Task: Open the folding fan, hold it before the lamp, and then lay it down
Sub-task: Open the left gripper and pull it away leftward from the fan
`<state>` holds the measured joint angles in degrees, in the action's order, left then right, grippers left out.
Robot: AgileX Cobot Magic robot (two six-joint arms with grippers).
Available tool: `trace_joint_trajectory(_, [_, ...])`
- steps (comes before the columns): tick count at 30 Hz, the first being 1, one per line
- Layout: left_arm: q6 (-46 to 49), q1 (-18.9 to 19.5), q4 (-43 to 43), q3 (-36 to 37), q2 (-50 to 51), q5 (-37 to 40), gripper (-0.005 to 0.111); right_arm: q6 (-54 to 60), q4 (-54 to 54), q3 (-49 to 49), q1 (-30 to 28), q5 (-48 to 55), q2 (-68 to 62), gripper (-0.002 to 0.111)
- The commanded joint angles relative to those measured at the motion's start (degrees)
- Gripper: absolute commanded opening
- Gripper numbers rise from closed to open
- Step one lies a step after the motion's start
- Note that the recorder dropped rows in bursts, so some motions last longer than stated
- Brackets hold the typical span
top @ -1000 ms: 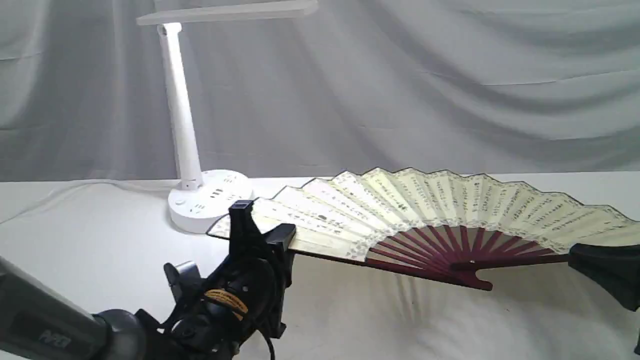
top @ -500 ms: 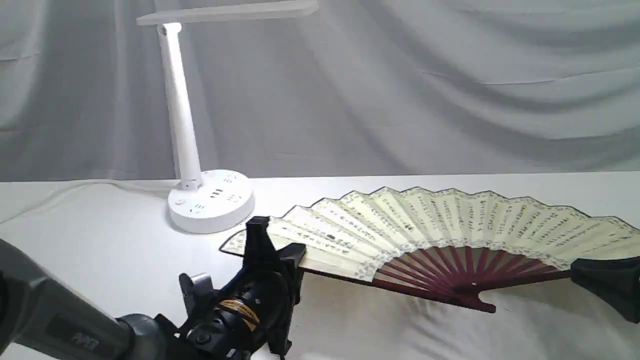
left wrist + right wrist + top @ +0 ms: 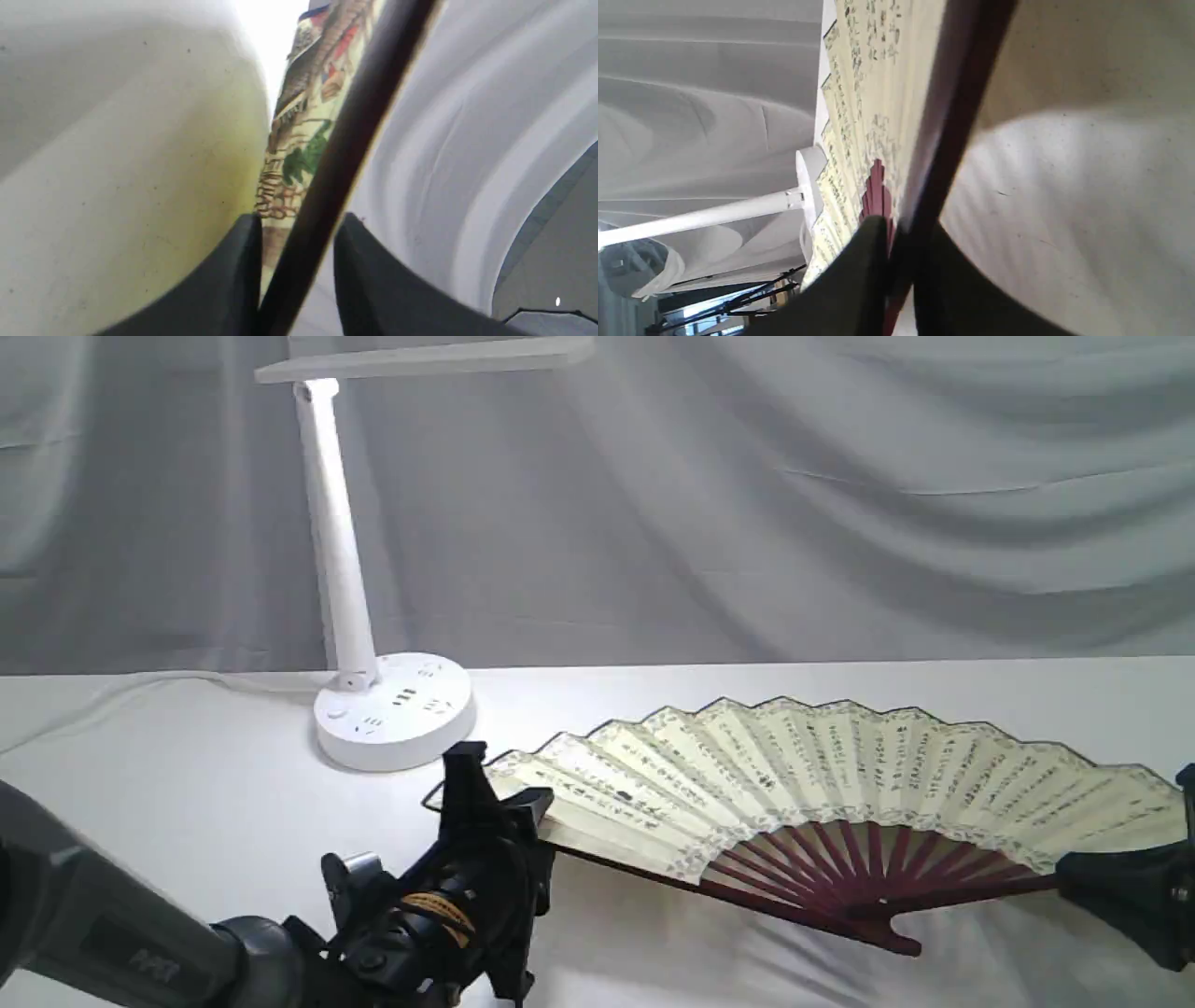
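A white lamp (image 3: 338,541) stands near the far edge of the bench (image 3: 187,793), left of the middle. Its flat head reaches out high above its round base, and a pale cord (image 3: 187,679) trails from it toward the left edge. A grey draped curtain (image 3: 840,504) closes off the back.

The folding fan (image 3: 822,775) is spread wide across the middle and right of the bench. Its pivot points to the near edge and its cream leaf arcs toward the far edge. The fan's left tip is near the lamp base but apart from it.

The left arm comes in low from the near left corner and slants up to the fan's left guard. From the exterior view the left end effector (image 3: 499,777) covers part of that tip. In the left wrist view this end effector (image 3: 299,219) has its jaws parted around the dark guard, with a clear gap on one side, so it is not clamping.

The right arm enters low at the right edge and only its right end effector (image 3: 1066,887) shows, at the end of the right guard. The right wrist view is close and blurred. There the right end effector (image 3: 903,226) appears closed on the maroon guard, with no gap visible.
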<state>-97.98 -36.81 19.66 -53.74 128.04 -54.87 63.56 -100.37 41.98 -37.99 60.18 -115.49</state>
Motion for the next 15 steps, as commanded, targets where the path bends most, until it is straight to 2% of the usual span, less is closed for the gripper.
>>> trace_joint_trajectory(1, [-0.6, 0.2, 0.3, -0.2, -0.7, -1.8, 0.036, 2.8, 0.4, 0.1, 0.9, -2.9, -0.9, 0.016])
trace_joint_trajectory(10, [-0.6, 0.2, -1.2, -0.2, -0.7, -1.6, 0.06, 4.1, 0.4, 0.1, 0.9, -0.7, -0.9, 0.04])
trace_joint_trajectory(15, [-0.6, 0.8, -4.3, -0.2, -0.8, -1.6, 0.066, 4.1, 0.4, 0.1, 0.9, 2.0, -0.8, 0.048])
